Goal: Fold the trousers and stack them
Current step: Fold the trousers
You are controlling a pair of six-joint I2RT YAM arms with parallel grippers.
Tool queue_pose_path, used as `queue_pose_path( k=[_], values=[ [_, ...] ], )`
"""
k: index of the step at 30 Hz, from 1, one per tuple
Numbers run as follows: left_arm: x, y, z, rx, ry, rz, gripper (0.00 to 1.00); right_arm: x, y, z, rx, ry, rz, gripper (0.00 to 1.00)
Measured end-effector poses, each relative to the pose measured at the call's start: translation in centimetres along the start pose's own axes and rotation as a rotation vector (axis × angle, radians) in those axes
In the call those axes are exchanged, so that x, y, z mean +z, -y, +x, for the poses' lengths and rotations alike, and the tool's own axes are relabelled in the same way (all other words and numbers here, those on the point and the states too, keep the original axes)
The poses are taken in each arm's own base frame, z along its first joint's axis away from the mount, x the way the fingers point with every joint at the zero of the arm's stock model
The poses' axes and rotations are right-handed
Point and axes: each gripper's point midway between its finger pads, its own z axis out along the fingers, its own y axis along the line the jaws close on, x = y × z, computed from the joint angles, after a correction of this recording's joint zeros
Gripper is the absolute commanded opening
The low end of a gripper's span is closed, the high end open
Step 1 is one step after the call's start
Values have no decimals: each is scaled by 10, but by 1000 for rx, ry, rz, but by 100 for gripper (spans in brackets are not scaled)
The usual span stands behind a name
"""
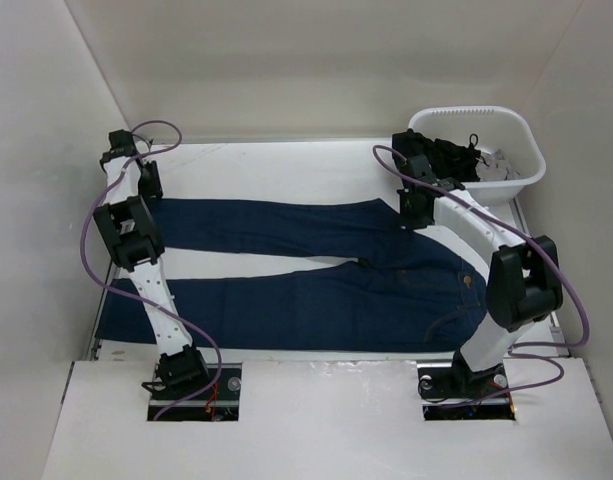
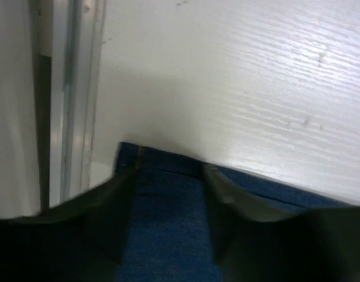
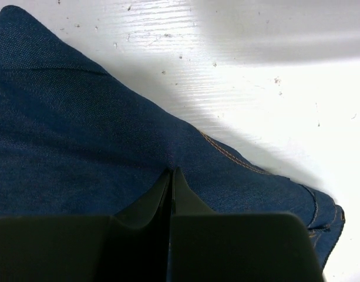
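One basket point(image 1: 466, 111) beyond flat trousers point(image 1: 316, 300).

One camera looks down from high behind over the whole table point(image 1: 286, 165), while both wrist cameras peer closely at the same trousers point(image 1: 316, 300).

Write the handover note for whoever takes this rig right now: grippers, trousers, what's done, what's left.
Left gripper: jaws apart, straddling the far leg's hem near the table's far left corner; no grip visible.
Right gripper: shut, tips on the denim at the far edge near the waist; cannot tell whether cloth is pinched.
Trousers: spread flat on the table, legs to the left, waist to the right.
Done: laid out; no fold made.
Left: fold, then stack.
Basket at far right holds black garments; leave them.
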Motion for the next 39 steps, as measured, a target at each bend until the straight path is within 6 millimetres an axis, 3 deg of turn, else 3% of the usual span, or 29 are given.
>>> queue_pose_path(
  k=[1,3,10,14,17,19,21,23,24,25,27,30,33,34,36,38,39],
  values=[
    [0,-2,0,-2,1,-7,19,-2,0,-1,1,4,0,0],
    [1,-7,-1,-3,4,-20,0,-4,1,-2,3,12,1,0],
    [-2,-10,0,13,40,-23,0,-14,2,-8,7,46,0,0],
    [-14,-12,2,32,60,-25,0,-26,9,-23,37,122,23,0],
    [-38,-15,-11,56,115,-18,0,-41,13,-41,87,248,31,0],
    [-71,-17,-15,95,165,-23,0,-56,11,-43,108,335,34,0],
    [-112,-22,-11,141,221,-41,0,-72,4,-30,109,392,45,14],
    [-157,-32,7,186,273,-76,0,-87,-16,1,95,406,29,26],
    [-178,-40,21,203,295,-100,0,-95,-31,24,81,391,6,35],
    [-196,-48,38,217,309,-126,0,-101,-47,46,66,367,-27,38],
    [-216,-61,71,235,310,-171,0,-110,-73,90,31,295,-84,44],
    [-213,-69,119,258,250,-198,0,-113,-90,152,30,165,-137,53],
    [-190,-61,162,290,147,-160,0,-121,-80,199,65,63,-168,64],
    [-184,-58,175,297,113,-144,0,-127,-74,203,92,51,-179,67],
    [-180,-56,188,307,83,-131,0,-138,-63,190,183,68,-199,76],
    [-181,-55,193,313,81,-131,0,-143,-49,153,289,114,-174,82],
    [-183,-54,192,316,90,-135,0,-144,-44,132,324,139,-160,92]
  ],
)
